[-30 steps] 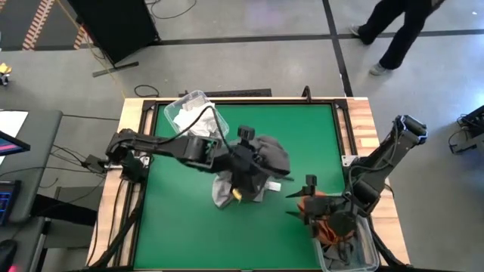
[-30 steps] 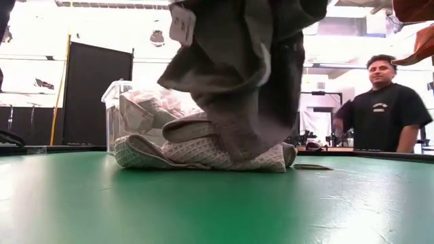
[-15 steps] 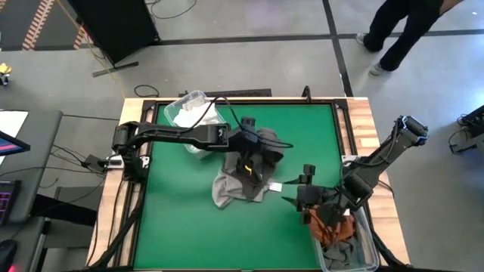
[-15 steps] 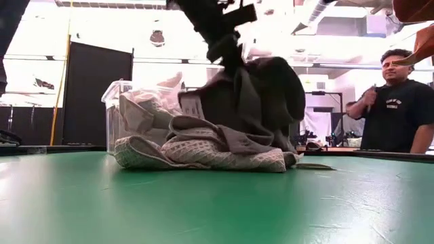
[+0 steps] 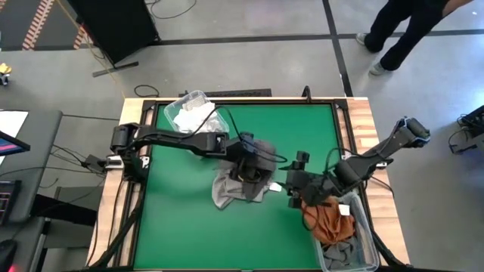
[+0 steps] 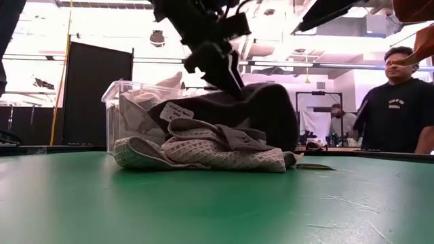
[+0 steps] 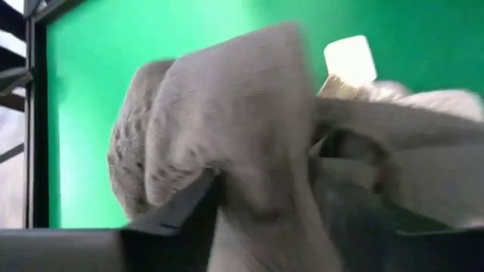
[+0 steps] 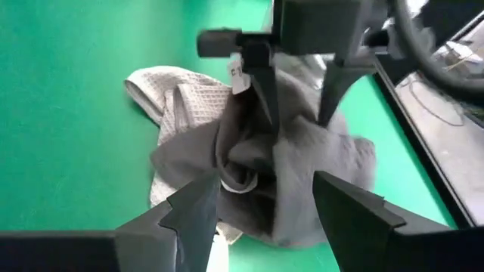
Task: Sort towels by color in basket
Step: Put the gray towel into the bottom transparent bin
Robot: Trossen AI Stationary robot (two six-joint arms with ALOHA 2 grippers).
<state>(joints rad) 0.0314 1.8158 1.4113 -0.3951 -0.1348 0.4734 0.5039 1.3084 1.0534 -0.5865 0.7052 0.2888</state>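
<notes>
A dark grey towel [image 5: 266,155] lies heaped on a pale grey waffle towel [image 5: 225,190] in the middle of the green table; both show in the low view, the dark towel [image 6: 261,115] on the pale one [image 6: 203,152]. My left gripper [image 5: 249,165] stands over the dark towel with its fingers spread, seen from the right wrist view [image 8: 296,113]. My right gripper [image 5: 295,185] is open and empty, slanting down, to the right of the pile and pointing at it. A rust orange towel [image 5: 327,219] lies in the front right basket [image 5: 367,242]. My left gripper comes at the dark grey towel from above, pointing down. Its spread fingertips [image 8: 265,94] stand in the cloth on either side of a raised fold [image 8: 291,140]. The towel rests on the pale towel, slack, not lifted.
A clear basket [image 5: 189,112] with white towels stands at the far left of the table. The front right basket also holds a dark cloth [image 5: 340,253]. A person [image 6: 400,102] stands beyond the table's right side. Bare green table lies at the near left.
My left gripper has gone down with the dark grey towel, which hung lifted above the pile and now lies heaped on the pale towel. My right gripper has moved from the front right basket toward the pile, leaving the orange towel at the basket.
</notes>
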